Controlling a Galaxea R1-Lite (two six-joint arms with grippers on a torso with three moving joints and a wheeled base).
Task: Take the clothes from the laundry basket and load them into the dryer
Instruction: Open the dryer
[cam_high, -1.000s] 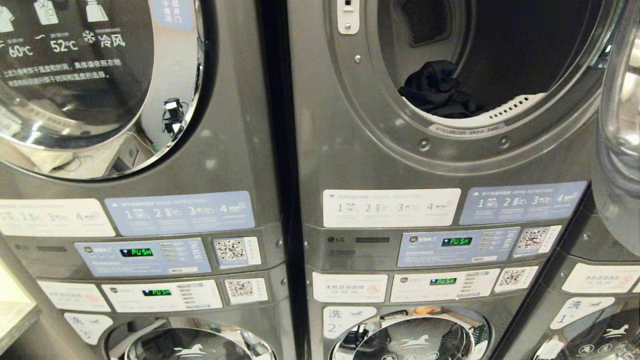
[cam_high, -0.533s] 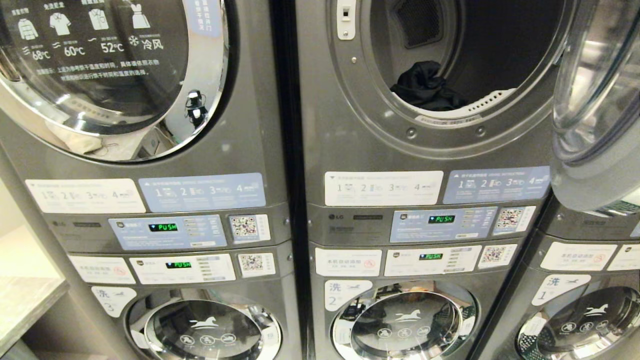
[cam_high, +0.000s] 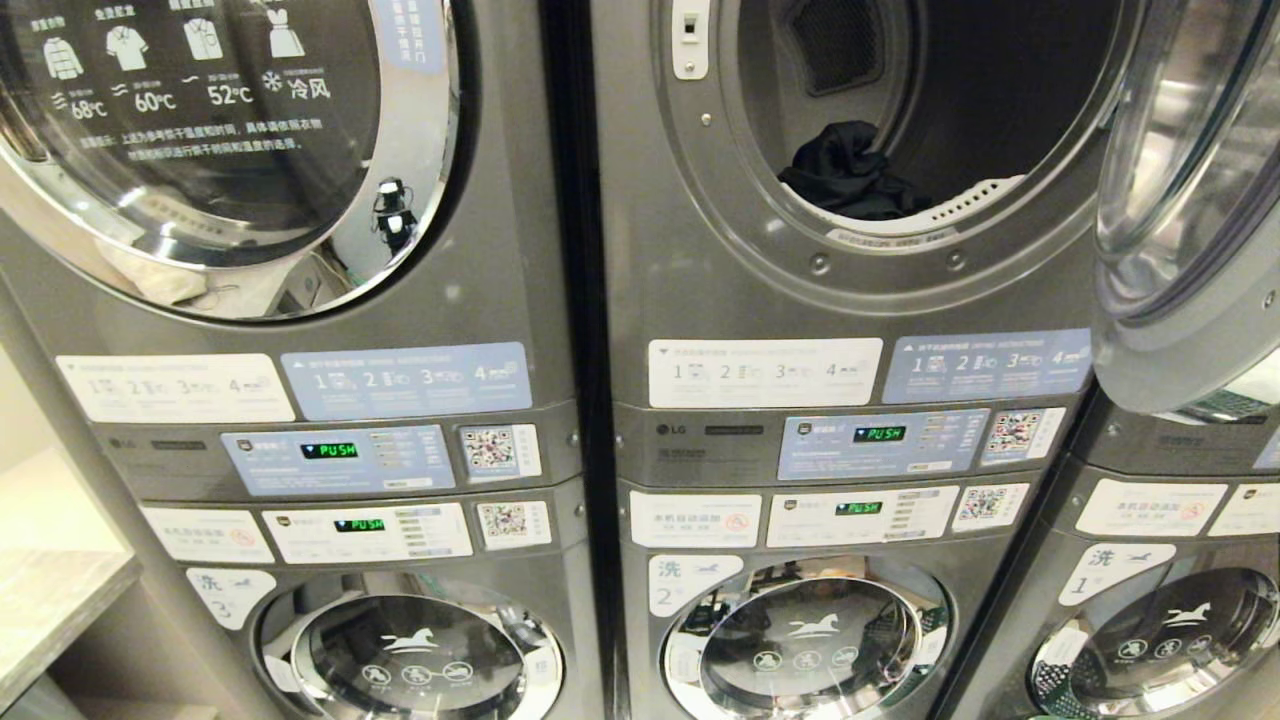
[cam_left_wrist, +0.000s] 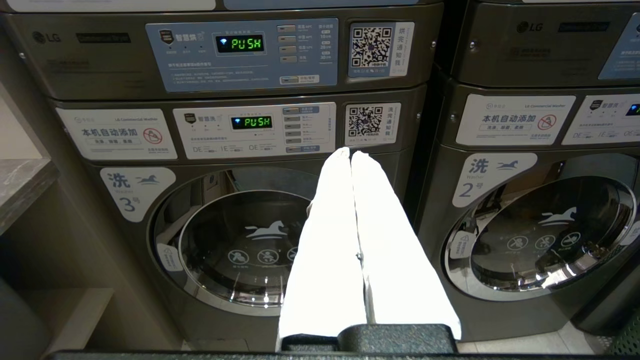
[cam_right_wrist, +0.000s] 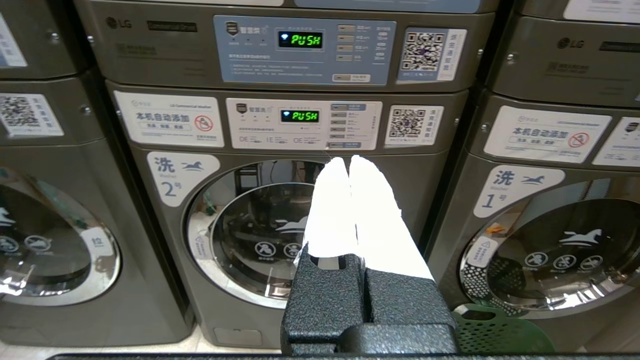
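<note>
The middle dryer (cam_high: 900, 290) stands open, its glass door (cam_high: 1190, 200) swung out to the right. A black garment (cam_high: 850, 175) lies at the front lip of the drum. Neither arm shows in the head view. My left gripper (cam_left_wrist: 350, 152) is shut and empty, held low in front of washer 3 (cam_left_wrist: 240, 240). In front of washer 2 (cam_right_wrist: 260, 230) my right gripper (cam_right_wrist: 348, 159) is also shut with nothing in it. A corner of the green laundry basket (cam_right_wrist: 500, 332) shows on the floor beside the right gripper; its contents are hidden.
Three stacked grey machines fill the wall, dryers above and washers below, with control panels (cam_high: 880, 445) between. The left dryer's door (cam_high: 230, 150) is closed. A grey counter edge (cam_high: 50, 610) stands at the far left. The open door juts out into the room.
The whole head view has shifted and widened, so more of the washers below shows; the camera moved, not the machines. The black garment lies where it was.
</note>
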